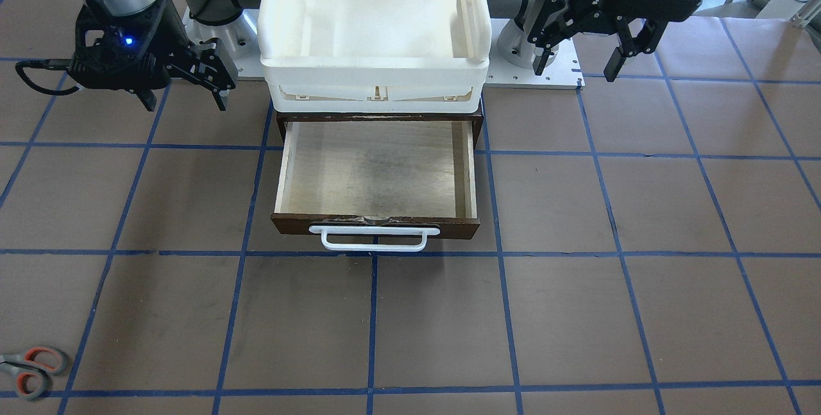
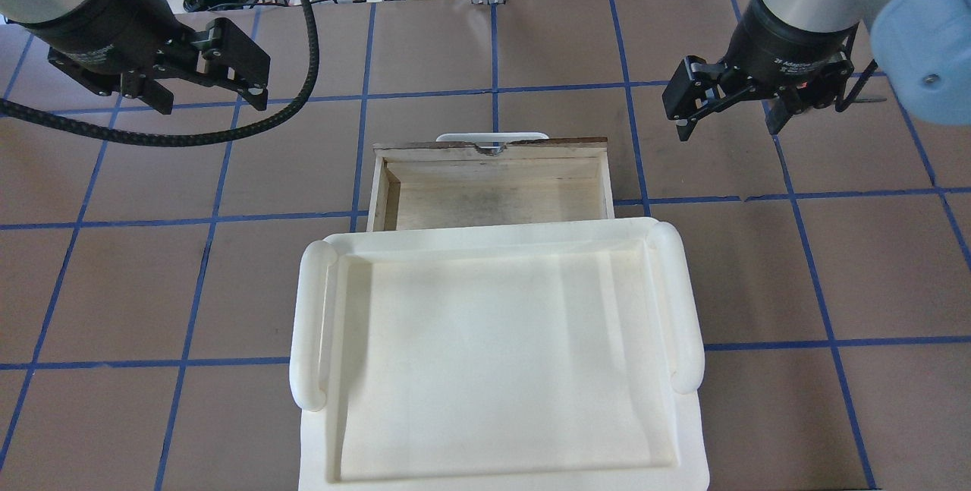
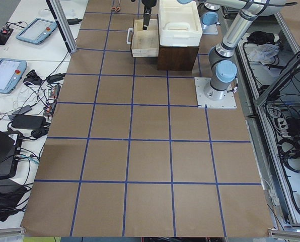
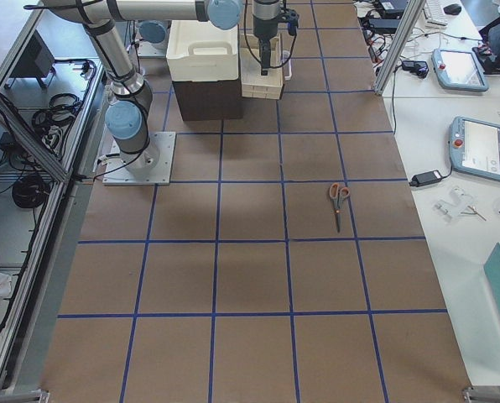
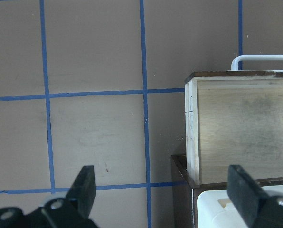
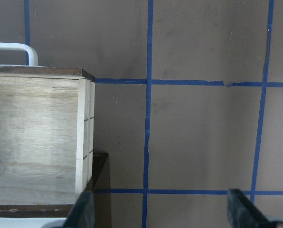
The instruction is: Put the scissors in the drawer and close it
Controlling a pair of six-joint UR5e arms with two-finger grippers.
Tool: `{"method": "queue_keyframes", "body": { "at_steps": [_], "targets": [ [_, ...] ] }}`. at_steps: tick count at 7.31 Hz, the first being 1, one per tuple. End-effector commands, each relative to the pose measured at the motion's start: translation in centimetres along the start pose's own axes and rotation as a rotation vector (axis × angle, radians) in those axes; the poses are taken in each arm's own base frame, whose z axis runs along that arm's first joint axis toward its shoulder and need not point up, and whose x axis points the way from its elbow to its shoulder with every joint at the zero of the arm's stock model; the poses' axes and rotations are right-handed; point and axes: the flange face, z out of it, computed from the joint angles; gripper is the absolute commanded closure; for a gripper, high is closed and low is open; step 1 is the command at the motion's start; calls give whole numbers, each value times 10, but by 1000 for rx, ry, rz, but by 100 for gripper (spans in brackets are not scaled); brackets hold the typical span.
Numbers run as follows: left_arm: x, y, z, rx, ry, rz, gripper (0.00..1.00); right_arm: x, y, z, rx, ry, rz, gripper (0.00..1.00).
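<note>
Brown-paper table (image 1: pixel 641 210) with a blue tape grid. The drawer (image 1: pixel 471 171) is pulled out toward 6 o'clock in the front-facing view, pale inside and with nothing in it, white bar handle (image 1: pixel 375 239) on its front. A white tray (image 1: pixel 375 78) sits on the dark cabinet (image 3: pixel 177 56) above it. The scissors (image 1: pixel 31 370) lie flat on the table at the 7 o'clock corner of that view, well apart from the drawer.

The right gripper (image 1: pixel 185 97) hangs beside the tray, jaws spread wide, holding nothing. The left gripper (image 1: pixel 576 68) is the same on the other side, spread and empty.

Key relation: the scissors are at about 7 o'clock from the right gripper in the front view, on the robot's right side, so by my read the right arm is nearer; the left would have to cross over the drawer. Long axis runs along the table's length, loops toward the drawer side, blades pointing to the table's right end. A grasp likely needs the jaws turned across that axis.

Hidden: the front view cuts the blades off at the frame edge. The overhead and both wrist views miss the scissors entirely. In the side views they are too small to tell whether the blades are fully shut.
</note>
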Motion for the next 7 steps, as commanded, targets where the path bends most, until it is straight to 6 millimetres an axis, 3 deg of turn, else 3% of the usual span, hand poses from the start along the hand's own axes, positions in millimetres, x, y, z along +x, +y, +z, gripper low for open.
{"method": "queue_keyframes", "body": {
  "at_steps": [1, 7],
  "targets": [
    [-2, 1, 6, -12, -7, 1, 0, 0, 0, 1, -3, 0, -2, 0],
    [-4, -1, 8, -14, -30, 5, 0, 4, -1, 6, -21, 2, -7, 0]
  ]
}}
